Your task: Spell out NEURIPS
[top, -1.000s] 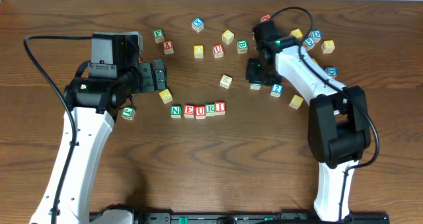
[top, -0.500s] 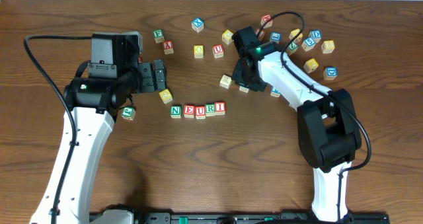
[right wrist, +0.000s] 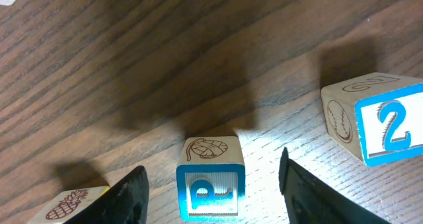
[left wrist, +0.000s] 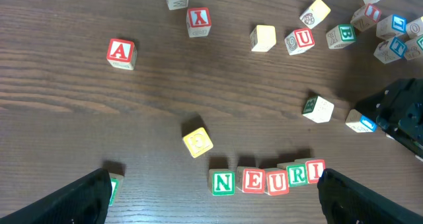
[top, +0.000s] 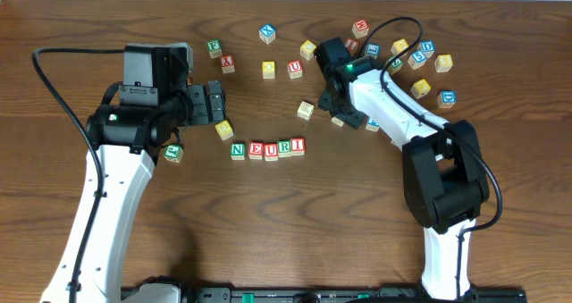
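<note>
1 wrist view reveals probable P block [right wrist: 210, 184].

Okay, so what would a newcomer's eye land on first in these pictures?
A row of blocks reading NEURI sits mid-table, two letters short. The right gripper hangs open with its fingers either side of a blue P block, up and right of the row's end. Other loose blocks lie scattered toward the far edge.
</note>
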